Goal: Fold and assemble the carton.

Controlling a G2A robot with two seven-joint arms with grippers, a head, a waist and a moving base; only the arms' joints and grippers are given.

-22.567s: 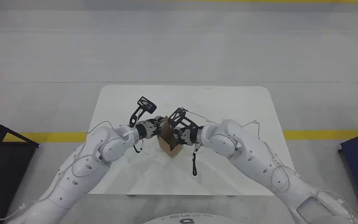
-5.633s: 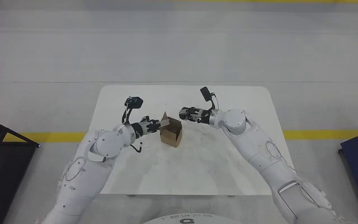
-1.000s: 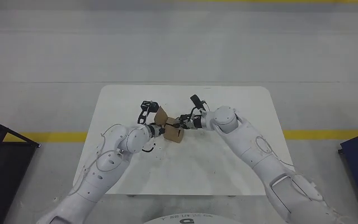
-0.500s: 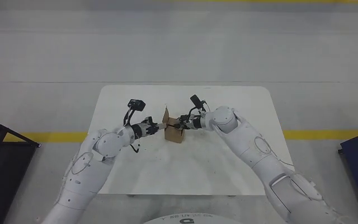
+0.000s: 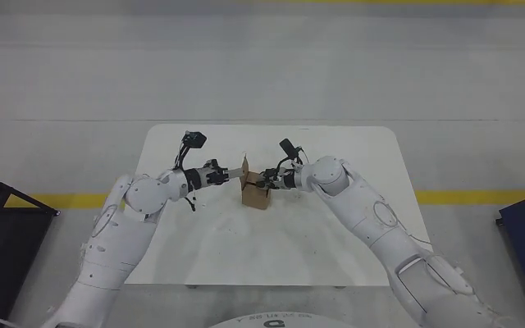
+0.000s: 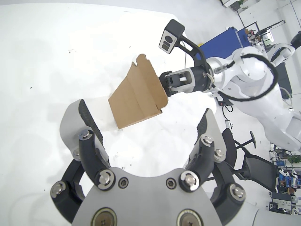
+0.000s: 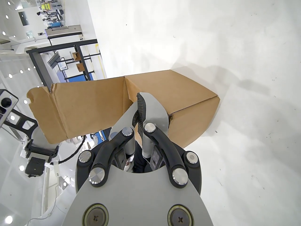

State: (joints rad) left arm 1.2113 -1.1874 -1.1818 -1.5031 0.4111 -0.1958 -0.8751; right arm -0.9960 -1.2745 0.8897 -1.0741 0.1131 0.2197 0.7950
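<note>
A small brown carton (image 5: 257,195) stands on the white table (image 5: 344,238) with one long flap (image 7: 80,105) raised upright. My right gripper (image 7: 140,101) is shut on the carton's upper wall edge from the right side, and it also appears as the right gripper (image 6: 167,85) in the left wrist view. My left gripper (image 5: 234,173) is on the left of the carton, open, a little short of the flap. Its fingers (image 6: 87,116) hold nothing, and the carton (image 6: 137,96) lies beyond them.
Bare white table surface (image 6: 47,48) lies all around the carton. The table's far edge (image 5: 271,126) and rounded corners are well away from both grippers. A yellow floor line (image 5: 467,197) runs beside the table.
My left gripper has drawn back leftward and slightly farther from me, off the carton's flap, which now stands upright. The right gripper is still shut, but has moved lower and turned.
</note>
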